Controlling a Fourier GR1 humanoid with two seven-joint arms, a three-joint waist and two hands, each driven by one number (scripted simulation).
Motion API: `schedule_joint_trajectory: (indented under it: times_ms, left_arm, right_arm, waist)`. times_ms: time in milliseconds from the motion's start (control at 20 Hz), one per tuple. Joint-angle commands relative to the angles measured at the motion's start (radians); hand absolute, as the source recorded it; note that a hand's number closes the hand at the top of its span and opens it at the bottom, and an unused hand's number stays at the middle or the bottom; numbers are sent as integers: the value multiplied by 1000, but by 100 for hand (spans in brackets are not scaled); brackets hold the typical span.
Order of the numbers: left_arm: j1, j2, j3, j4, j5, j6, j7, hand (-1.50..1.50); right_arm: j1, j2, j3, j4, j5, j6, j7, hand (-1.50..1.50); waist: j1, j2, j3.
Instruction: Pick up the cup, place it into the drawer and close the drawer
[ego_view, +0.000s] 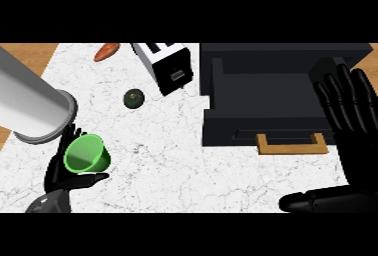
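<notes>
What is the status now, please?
Left hand open around green cup. Right hand open beside open drawer. Nothing in the way.

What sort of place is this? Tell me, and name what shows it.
Most likely a kitchen counter: a white marble-patterned top carrying a toaster, a carrot and a dark avocado-like fruit, beside an open black drawer with a wooden handle.
</notes>
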Motion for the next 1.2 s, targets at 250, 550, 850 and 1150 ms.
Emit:
schedule_joint_trajectory:
  times_ms: [250, 550, 850, 1150]
  left_arm:
    - [13, -10, -9, 22, 36, -222, -78, 150]
    - [-22, -21, -25, 23, 15, -196, -162, 150]
    - [-40, -25, -17, -5, 15, -89, -204, 150]
    - [-8, -116, -24, -132, 37, 60, -183, 150]
  right_arm:
    - [66, -6, -1, 16, -13, 47, -65, -150]
    - [-22, 4, 1, 22, 5, -5, -2, -150]
    - [-56, -21, -36, 63, -14, 12, -19, -150]
    - [49, -24, -33, -15, -34, 42, -23, -150]
  waist:
    - [1, 0, 0]
    - [-2, 3, -2]
    - [2, 2, -1]
    - [7, -4, 1]
